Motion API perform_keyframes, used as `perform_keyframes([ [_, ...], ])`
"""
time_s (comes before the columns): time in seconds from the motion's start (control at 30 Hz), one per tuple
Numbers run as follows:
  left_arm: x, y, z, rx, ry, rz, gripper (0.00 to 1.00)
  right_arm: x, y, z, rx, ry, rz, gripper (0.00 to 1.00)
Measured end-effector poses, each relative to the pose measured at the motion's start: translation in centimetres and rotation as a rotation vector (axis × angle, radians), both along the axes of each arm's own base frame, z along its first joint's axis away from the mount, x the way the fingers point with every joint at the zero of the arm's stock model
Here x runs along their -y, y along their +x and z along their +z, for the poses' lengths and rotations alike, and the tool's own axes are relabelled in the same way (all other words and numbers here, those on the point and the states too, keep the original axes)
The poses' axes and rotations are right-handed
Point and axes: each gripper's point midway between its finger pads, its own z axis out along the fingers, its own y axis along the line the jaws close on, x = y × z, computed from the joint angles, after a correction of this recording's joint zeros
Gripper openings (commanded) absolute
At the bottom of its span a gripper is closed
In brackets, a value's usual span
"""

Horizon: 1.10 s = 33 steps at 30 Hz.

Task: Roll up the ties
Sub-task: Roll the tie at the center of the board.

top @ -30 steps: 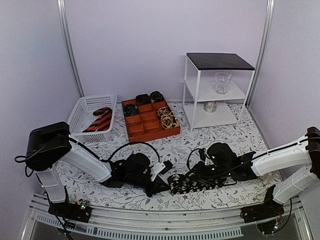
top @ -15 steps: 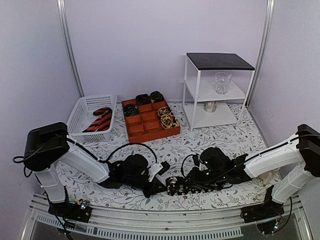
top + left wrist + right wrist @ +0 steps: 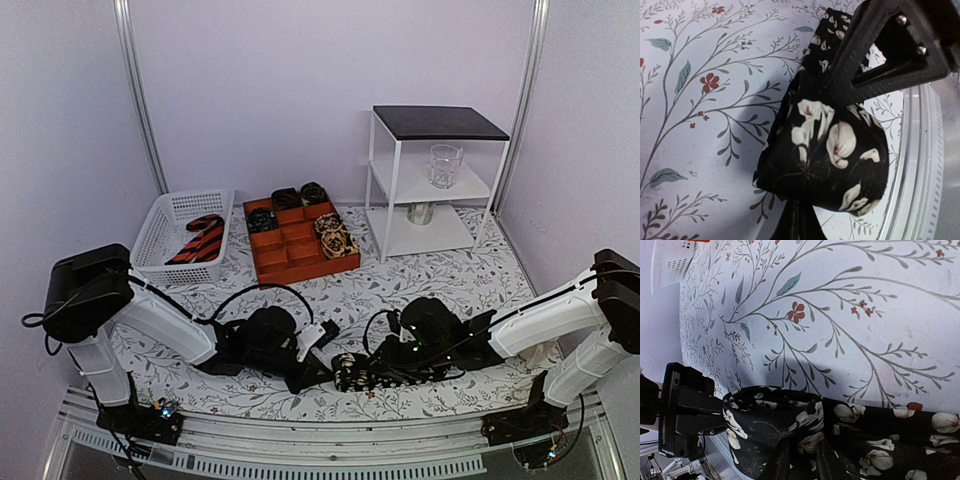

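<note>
Both jaws of left gripper (image 3: 820,152) press shut against coiled end of black white-flowered fabric necktie (image 3: 810,182). Right gripper (image 3: 378,366) sits low on flat strip beside coil, jaws part open. Arms stretched low, wrists turned inward, over floral tablecloth (image 3: 420,280).

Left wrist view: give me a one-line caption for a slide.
Left end effector presses against a partly rolled black floral tie on the flowered tablecloth, close to the table's metal edge.
</note>
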Motion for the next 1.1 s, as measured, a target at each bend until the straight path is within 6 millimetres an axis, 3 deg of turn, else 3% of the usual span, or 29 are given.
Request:
perform_keyframes([
  [0.27, 0.7, 0.0, -0.6, -0.009, 0.023, -0.022, 0.0, 0.0, 0.2, 0.0, 0.007, -0.002, -0.006, 0.19],
  [1.1, 3.7, 0.6, 3.0, 0.019, -0.063, -0.068, 0.0, 2.3, 0.0, -0.6, 0.056, -0.028, -0.029, 0.18],
])
